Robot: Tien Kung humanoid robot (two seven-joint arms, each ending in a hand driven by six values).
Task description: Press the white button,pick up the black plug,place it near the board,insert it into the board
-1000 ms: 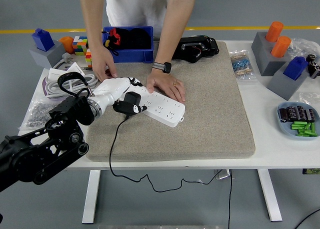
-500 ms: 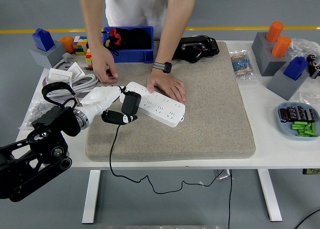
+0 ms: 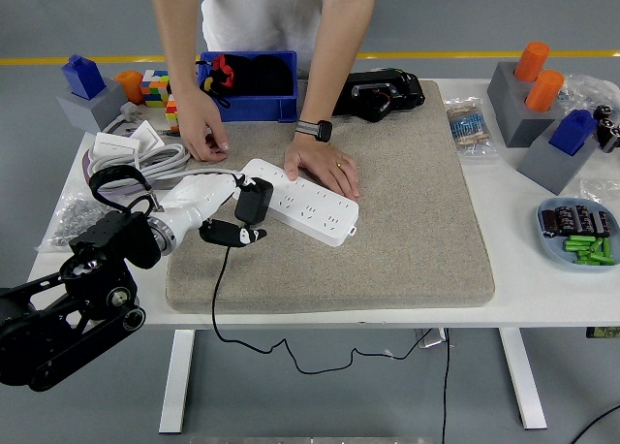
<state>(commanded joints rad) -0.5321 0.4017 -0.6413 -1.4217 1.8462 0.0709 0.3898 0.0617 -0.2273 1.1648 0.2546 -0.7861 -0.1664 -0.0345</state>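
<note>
The board (image 3: 302,203) is a long white power strip lying flat and slanted on the grey mat, its left end nearer the far side and its right end nearer the front edge, with rows of sockets on its top face. The black plug (image 3: 254,201) is a small blocky adapter standing tilted at the strip's left end (whether its prongs are seated in a socket cannot be told). Its thin black cable (image 3: 221,299) runs forward across the mat and drops over the bench's near edge.
</note>
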